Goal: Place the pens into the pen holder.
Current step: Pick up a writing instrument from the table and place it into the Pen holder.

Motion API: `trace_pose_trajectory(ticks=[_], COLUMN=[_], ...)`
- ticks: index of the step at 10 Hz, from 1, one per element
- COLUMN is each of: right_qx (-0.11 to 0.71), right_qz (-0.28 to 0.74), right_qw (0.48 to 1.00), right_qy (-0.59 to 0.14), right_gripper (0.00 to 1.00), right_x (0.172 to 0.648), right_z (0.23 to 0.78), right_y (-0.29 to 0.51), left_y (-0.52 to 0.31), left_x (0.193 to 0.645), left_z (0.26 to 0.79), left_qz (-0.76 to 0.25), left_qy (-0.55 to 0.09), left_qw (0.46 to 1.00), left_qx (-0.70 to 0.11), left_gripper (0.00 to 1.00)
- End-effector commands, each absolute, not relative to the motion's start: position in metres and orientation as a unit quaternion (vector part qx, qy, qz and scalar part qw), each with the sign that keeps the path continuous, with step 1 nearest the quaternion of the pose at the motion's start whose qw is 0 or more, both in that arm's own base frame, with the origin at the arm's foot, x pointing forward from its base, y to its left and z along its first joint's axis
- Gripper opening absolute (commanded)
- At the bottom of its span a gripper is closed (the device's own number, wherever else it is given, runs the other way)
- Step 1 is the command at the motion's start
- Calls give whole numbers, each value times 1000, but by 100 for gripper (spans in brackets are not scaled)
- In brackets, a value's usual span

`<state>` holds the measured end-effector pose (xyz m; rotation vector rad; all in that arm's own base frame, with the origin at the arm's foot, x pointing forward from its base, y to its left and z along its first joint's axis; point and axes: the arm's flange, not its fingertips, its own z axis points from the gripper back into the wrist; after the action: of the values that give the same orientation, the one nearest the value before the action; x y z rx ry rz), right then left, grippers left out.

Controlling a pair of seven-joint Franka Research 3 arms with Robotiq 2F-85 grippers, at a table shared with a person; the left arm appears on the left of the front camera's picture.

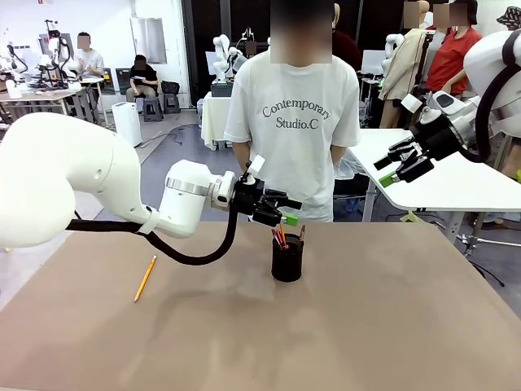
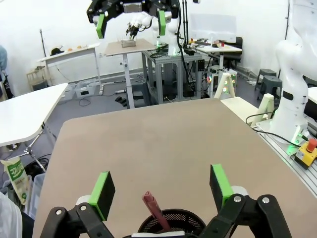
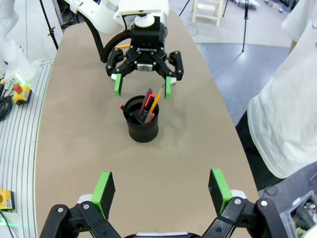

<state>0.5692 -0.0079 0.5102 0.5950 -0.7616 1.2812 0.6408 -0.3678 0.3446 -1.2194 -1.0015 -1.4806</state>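
- The pen holder stands upright on the table, about midway along its far edge and a little in from it.
- I see several pens standing in it, leaning against the rim. From the right wrist camera I make out a yellow-orange one, a reddish-brown one and a red-tipped one.
- In the left wrist view, a reddish-brown pen pokes up out of the mesh cup between the pads.
- The left gripper hovers just above the holder's rim. Its jaws are spread wide with nothing between them, and they touch neither the pens nor the cup.
- One yellow-orange pencil lies flat on the table toward the left edge, well apart from the holder.
- The right gripper hangs high above the right part of the table. Its jaws are also spread wide and it carries nothing.
- A person in a white T-shirt stands at the far edge, right behind the holder, arms down at the sides.
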Motion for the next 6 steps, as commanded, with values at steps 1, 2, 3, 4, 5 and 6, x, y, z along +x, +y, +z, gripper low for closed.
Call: trace_pose_trajectory(ticks=[1, 2, 3, 4, 5, 6], right_qx=[265, 265, 265, 265, 265, 265], right_qz=[575, 575, 575, 575, 575, 575], right_qw=[694, 694, 694, 694, 694, 694], right_qy=[-343, -343, -343, -343, -343, -343], right_gripper=[100, 100, 100, 100, 100, 100], right_x=[569, 569, 569, 569, 569, 569], right_z=[513, 513, 513, 513, 513, 513], right_y=[-8, -8, -8, -8, -8, -8], left_y=[-347, -342, -334, -326, -316, -303], left_x=[617, 608, 596, 583, 576, 563], left_z=[371, 382, 395, 408, 418, 431], left_qz=[-602, -600, -602, -598, -598, -586], left_qy=[-397, -399, -384, -371, -346, -315], left_qw=[483, 502, 532, 562, 596, 639], left_qx=[-496, -478, -455, -434, -409, -386], left_gripper=[100, 100, 100, 100, 100, 100])
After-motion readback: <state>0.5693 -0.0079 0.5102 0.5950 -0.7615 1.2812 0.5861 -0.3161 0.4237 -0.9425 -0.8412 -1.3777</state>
